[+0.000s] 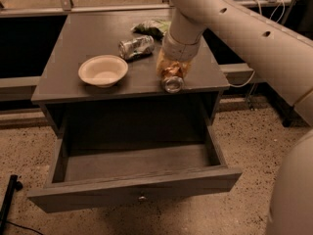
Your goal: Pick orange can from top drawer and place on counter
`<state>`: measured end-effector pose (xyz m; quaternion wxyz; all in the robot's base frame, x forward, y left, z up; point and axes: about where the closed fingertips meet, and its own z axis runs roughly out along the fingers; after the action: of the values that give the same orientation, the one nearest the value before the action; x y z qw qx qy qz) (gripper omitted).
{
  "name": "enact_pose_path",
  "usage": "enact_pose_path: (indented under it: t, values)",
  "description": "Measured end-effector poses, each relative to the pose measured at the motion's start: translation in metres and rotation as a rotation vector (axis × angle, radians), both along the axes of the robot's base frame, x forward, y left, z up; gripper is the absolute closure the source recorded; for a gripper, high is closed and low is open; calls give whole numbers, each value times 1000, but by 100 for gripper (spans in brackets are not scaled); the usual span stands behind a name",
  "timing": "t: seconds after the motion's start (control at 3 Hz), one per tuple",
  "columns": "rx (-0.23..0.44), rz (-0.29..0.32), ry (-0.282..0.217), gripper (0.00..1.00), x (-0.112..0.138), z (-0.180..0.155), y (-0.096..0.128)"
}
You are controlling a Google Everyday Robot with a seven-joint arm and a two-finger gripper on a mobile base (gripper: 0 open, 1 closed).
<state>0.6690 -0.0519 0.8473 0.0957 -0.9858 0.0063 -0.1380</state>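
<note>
The orange can [171,79] is held in my gripper [170,72], its silver end facing the camera. It hangs over the front right part of the counter [88,33], close to the front edge. The gripper is shut on the can, under the white arm [234,18] that comes in from the upper right. The top drawer [132,185] is pulled wide open below, with its small round knob [142,198] on the front panel. No object shows inside the drawer.
A cream bowl [103,70] sits on the counter's left front. A silver-green can [136,46] lies on its side behind the gripper, with a green bag [151,27] further back. A speckled floor surrounds the cabinet. A black object [9,199] lies at the lower left.
</note>
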Motion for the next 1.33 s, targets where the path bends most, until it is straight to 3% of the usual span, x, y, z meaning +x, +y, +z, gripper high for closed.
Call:
enact_pose_path:
  t: [0.67,1.0,1.33]
  values:
    - [-14,-102,9,100,38,10,-43]
    - [47,-148,28,87,49,-3,-46]
    - [52,-152,29,64,50,-5,-46]
